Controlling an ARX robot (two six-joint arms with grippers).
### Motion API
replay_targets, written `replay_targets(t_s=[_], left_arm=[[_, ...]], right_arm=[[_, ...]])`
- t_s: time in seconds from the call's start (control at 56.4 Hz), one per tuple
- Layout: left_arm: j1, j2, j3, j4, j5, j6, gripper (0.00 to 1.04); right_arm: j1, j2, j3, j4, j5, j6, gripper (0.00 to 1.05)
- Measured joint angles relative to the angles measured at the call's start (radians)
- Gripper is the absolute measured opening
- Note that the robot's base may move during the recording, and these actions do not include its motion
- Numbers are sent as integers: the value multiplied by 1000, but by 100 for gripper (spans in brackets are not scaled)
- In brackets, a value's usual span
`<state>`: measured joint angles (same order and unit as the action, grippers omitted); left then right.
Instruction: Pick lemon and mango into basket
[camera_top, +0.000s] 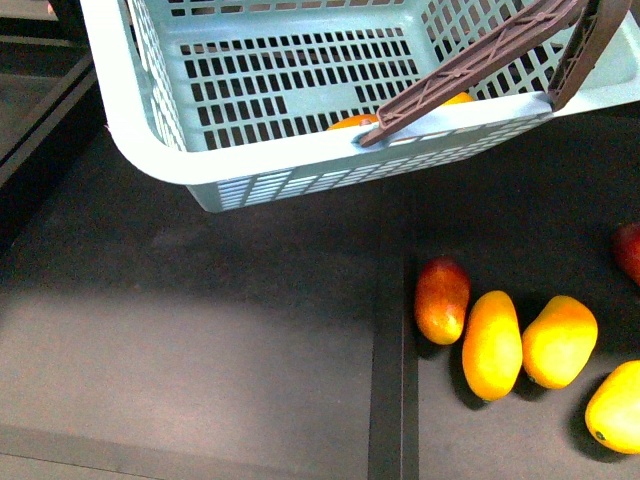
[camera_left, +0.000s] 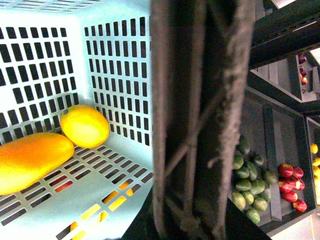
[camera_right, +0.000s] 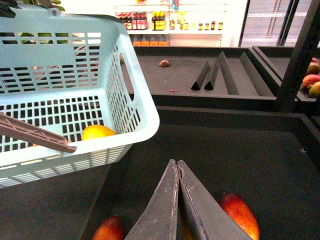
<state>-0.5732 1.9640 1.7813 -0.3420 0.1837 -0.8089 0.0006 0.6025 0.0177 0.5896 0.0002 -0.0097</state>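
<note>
Dark shelf (camera_top: 200, 330); basket (camera_left: 115, 60): lemon (camera_left: 84, 126), mango (camera_left: 32, 160)

Basket (camera_top: 300, 150): cut by the top and right edges in the front view; its near side, handle and part of the floor show.
Handle (camera_left: 200, 120): fills the left wrist view's middle as a blur, hiding the left gripper; jaw state unreadable.
Lemon (camera_top: 352, 122): in the front view only an orange-yellow sliver shows above the rim.
Mango (camera_left: 30, 161): cut by the left wrist view's 9 o'clock edge.
Right gripper (camera_right: 178, 170): base cut by the lower edge.
Red fruit (camera_top: 628, 250): sliced by the 3 o'clock edge.
Yellow fruit (camera_top: 615, 408): clipped at 4 o'clock.
Shelf bottles (camera_right: 150, 21): too small to identify.
</note>
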Motion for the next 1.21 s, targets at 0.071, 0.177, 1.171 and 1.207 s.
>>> replay_targets(t_s=[0.071, 0.177, 1.171, 1.207], left_arm=[[0, 0, 0, 0, 0, 0, 6], [0, 0, 0, 0, 1, 0, 6], [0, 0, 0, 0, 0, 0, 6], [0, 0, 0, 0, 0, 1, 6]], right_arm=[[0, -39, 0, -36, 0, 0, 2], [0, -103, 0, -97, 0, 0, 2], [0, -594, 0, -586, 1, 0, 2], [0, -594, 0, -586, 1, 0, 2]])
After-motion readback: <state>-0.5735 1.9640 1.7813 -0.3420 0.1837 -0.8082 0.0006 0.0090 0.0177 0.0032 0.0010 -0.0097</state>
